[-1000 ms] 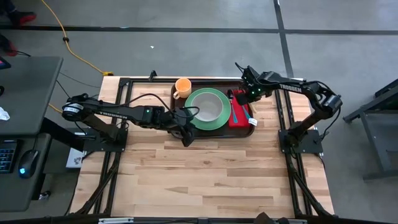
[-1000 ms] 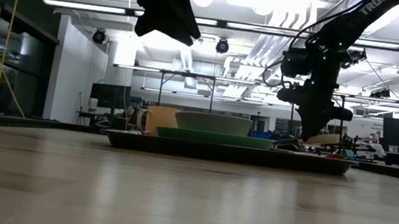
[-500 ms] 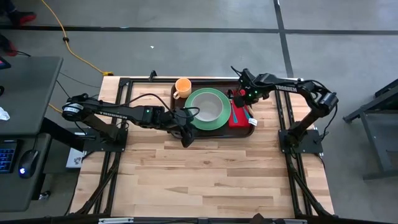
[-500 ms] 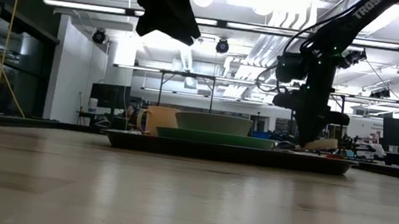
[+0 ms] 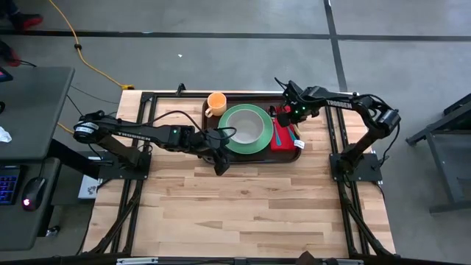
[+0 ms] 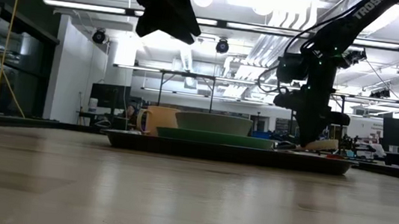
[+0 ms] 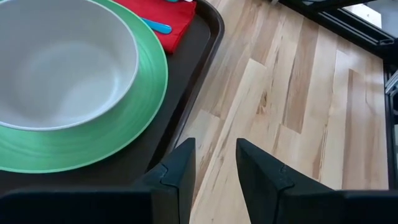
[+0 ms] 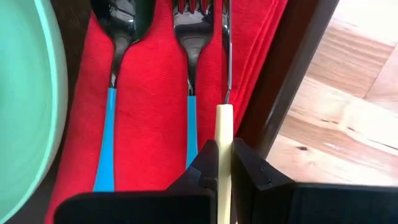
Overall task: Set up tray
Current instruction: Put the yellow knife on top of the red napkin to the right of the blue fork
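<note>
Right gripper point(image 8: 222, 163) is clamped on a knife point(image 8: 224, 93) by its cream handle, blade pointing away from the wrist. It hangs low over the red napkin point(image 5: 283, 137) at the tray's 3 o'clock end. Whether the blade already touches the cloth, can't tell.

Next to the blade on the napkin: a fork point(image 8: 189, 62), then a spoon point(image 8: 115, 56), both blue-handled and running parallel to the knife. The knife takes the outermost slot, between the fork and the tray's raised rim.

Key relation: the knife's long axis is already parallel to the fork and to the tray's short edge. My read is the remaining move is just down and let go, no rotation needed. Margin on the rim side looks thin; drift that way and the handle could end up propped on the rim.

Tray point(image 5: 250, 156) sits at 12 o'clock on the table point(image 5: 243, 199), long axis left-right. On it, from 9 to 3 o'clock: orange mug point(image 5: 215, 103), green plate point(image 5: 249, 129) with a pale bowl point(image 7: 59, 59) on it, then the napkin.

Left gripper point(image 7: 214, 165) has its fingers apart and nothing between them. It hangs above bare wood just off the tray's near long edge, at about 7 o'clock from the plate. It's idle; the right arm is the one on the cutlery.

Setup looks nearly complete.
</note>
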